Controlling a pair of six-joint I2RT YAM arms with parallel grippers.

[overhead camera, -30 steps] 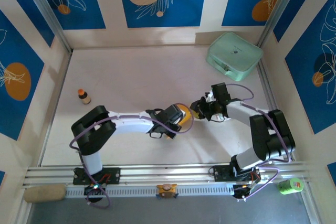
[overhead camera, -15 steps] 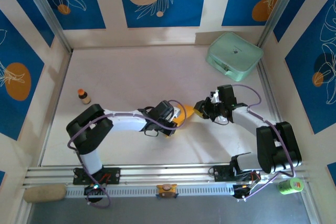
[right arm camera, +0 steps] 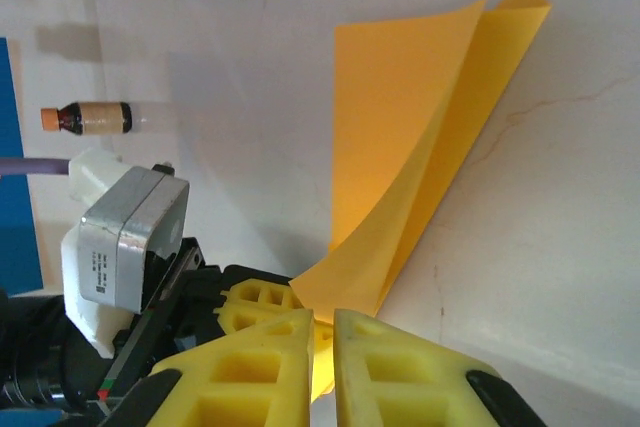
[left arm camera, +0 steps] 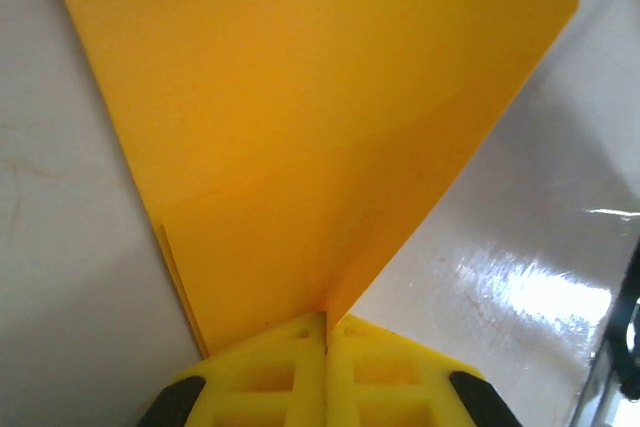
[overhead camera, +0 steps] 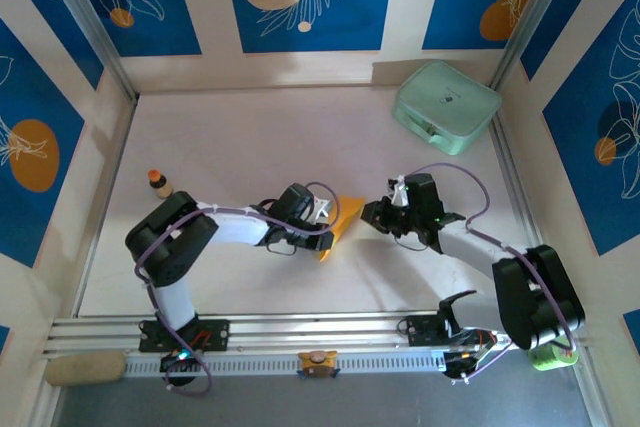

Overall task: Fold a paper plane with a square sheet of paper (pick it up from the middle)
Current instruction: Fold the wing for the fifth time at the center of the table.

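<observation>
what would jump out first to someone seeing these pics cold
The bright orange-yellow folded sheet of paper at the middle of the table, pinched at one end by the left end effector, with the right end effector closed to a slit, empty, just off the paper. Next come the mint-green case in the far right corner and the small brown bottle at the table's left edge.

The square sheet of paper (overhead camera: 340,225) is plain orange-yellow and folded over into 2 layers with a triangular outline. In the top view it sits just below the frame's centre, slanting toward the upper right. In the left wrist view its narrow end is pinched in the left gripper (left arm camera: 325,332) at bottom centre, and it widens upward. In the right wrist view the 2 layers gape apart at the upper right.
</observation>
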